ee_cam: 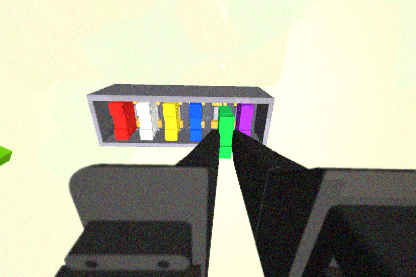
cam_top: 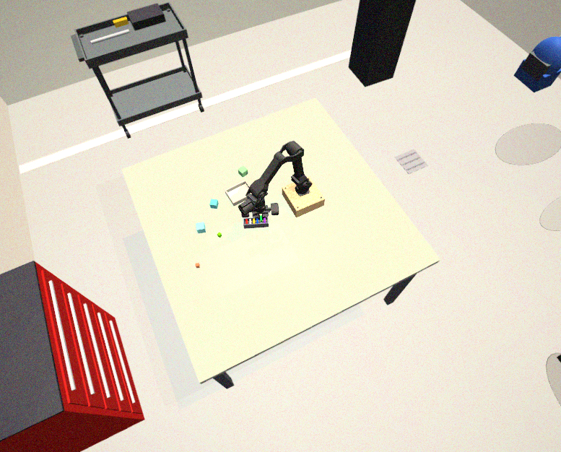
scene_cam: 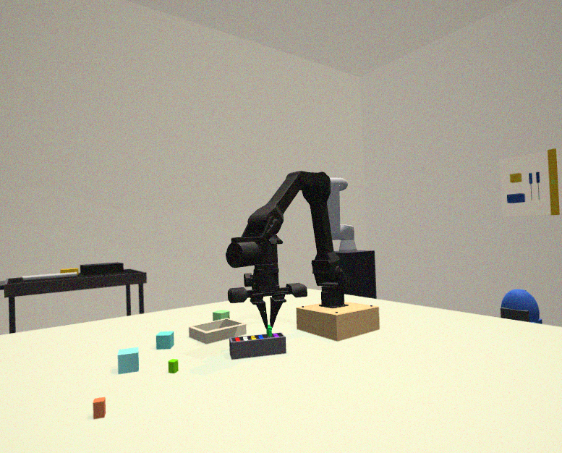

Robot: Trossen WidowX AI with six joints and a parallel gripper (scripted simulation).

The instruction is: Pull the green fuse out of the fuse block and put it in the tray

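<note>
My gripper (scene_cam: 270,329) (ee_cam: 224,136) is shut on the green fuse (scene_cam: 269,331) (ee_cam: 226,146), which stands upright between the fingertips and rises above the tops of the other fuses. Its lower end is still inside the dark grey fuse block (cam_top: 255,225) (scene_cam: 257,348) (ee_cam: 185,92). The red (ee_cam: 122,121), white (ee_cam: 146,121), yellow (ee_cam: 171,121), blue (ee_cam: 195,121) and purple (ee_cam: 245,117) fuses sit in the block. The green fuse is between blue and purple. The shallow beige tray (cam_top: 232,199) (scene_cam: 205,336) stands behind the block, to the left, partly covered by the arm in the top view.
Two light-blue cubes (cam_top: 201,227) (cam_top: 214,203) lie left of the block and tray. A pale green cube (cam_top: 242,171) (scene_cam: 220,315) is behind the tray. A small green cube (scene_cam: 173,366) and an orange one (scene_cam: 99,408) lie nearer the front left. The arm stands on a wooden base (scene_cam: 338,323).
</note>
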